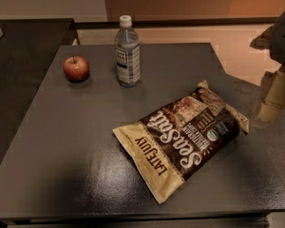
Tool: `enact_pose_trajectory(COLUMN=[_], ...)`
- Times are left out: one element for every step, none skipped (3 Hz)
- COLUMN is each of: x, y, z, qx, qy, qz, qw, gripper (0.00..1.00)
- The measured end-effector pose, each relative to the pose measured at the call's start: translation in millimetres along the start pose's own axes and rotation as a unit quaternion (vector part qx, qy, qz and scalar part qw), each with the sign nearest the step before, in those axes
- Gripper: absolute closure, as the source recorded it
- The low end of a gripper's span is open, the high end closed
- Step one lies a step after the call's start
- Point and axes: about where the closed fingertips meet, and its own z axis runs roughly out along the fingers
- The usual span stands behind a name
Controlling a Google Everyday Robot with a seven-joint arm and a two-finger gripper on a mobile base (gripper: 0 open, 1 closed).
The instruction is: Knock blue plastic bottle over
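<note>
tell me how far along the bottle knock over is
Done: nothing yet; the blue plastic bottle stands upright on the table, beside the apple. In hand: the claw hangs at the right edge of the view, off the table and far from the bottle. Left: probably the whole job, reaching over and tipping the bottle.

Smooth dark grey counter throwing a soft sheen. At 12 o'clock, the clear blue plastic bottle, glossy, beside a waxy red apple. Crinkly, shiny tan-and-brown snack bag. At the 3 o'clock edge, the claw looks matt tan.
</note>
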Motion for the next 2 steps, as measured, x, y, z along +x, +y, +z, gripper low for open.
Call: enact_pose_trajectory(x=[-0.8,-12.6], y=[-0.7,-8.9], z=[-0.9,5.1], qx=[0.001,-0.001], qy=[-0.001,-0.023], qz=[-0.001,-0.022], qw=[1.0000,0.9995], gripper=[0.00,0.00])
